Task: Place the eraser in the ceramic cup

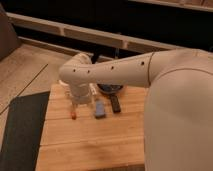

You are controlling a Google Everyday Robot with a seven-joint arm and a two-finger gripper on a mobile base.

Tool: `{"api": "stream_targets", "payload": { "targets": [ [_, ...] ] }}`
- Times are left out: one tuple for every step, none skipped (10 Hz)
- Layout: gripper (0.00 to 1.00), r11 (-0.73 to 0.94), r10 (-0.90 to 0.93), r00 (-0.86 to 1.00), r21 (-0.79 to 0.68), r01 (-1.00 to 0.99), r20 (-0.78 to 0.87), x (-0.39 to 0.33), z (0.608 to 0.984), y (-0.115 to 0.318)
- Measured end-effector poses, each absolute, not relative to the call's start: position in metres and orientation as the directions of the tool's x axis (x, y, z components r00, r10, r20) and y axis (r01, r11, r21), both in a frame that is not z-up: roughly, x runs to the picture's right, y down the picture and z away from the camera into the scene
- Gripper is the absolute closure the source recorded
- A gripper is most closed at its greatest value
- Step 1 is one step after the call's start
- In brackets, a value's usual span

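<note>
High single camera view, aimed down and forward over a light wooden slatted table (pixel 90 145).

The scene is seen from above and just behind the robot's smooth white arm (pixel 120 72). Its bulky near segment lies so close to the lens that the right third of the frame is filled by it. The table is viewed steeply and at close range from its near edge. A tiled floor (pixel 30 70) and a dark ledged wall (pixel 150 20) are taken in beyond the far edge. The gripper (pixel 82 99) is framed left of centre, over the table's far left part, below the arm's bent wrist and largely hidden by it.
</note>
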State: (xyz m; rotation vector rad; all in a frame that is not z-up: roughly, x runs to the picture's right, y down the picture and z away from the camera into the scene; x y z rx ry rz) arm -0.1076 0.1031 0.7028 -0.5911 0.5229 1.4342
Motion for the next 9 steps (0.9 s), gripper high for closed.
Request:
{"api": "stream_targets", "payload": {
  "targets": [
    [0.35, 0.043, 0.751, 0.073, -0.062, -0.997, -0.656, -0.108, 0.703, 0.103],
    [0.35, 0.043, 0.751, 0.073, -0.062, -0.997, -0.656, -0.108, 0.703, 0.103],
    [0.35, 0.043, 0.751, 0.073, -0.062, -0.997, -0.656, -0.108, 0.703, 0.103],
    [0.35, 0.043, 0.751, 0.073, -0.062, -0.997, -0.656, -0.108, 0.703, 0.103],
    [0.35, 0.043, 0.752, 0.073, -0.062, -0.997, -0.656, -0.108, 0.703, 0.103],
    [0.35, 0.044, 0.754, 0.074, -0.062, -0.997, -0.652, -0.108, 0.703, 0.102],
    [0.35, 0.047, 0.768, 0.078, -0.065, -0.997, -0.636, -0.108, 0.703, 0.096],
    [0.35, 0.054, 0.797, 0.084, -0.069, -0.996, -0.598, -0.107, 0.704, 0.082],
    [0.35, 0.084, 0.852, 0.109, -0.072, -0.994, -0.512, -0.102, 0.705, 0.051]
  ]
}}
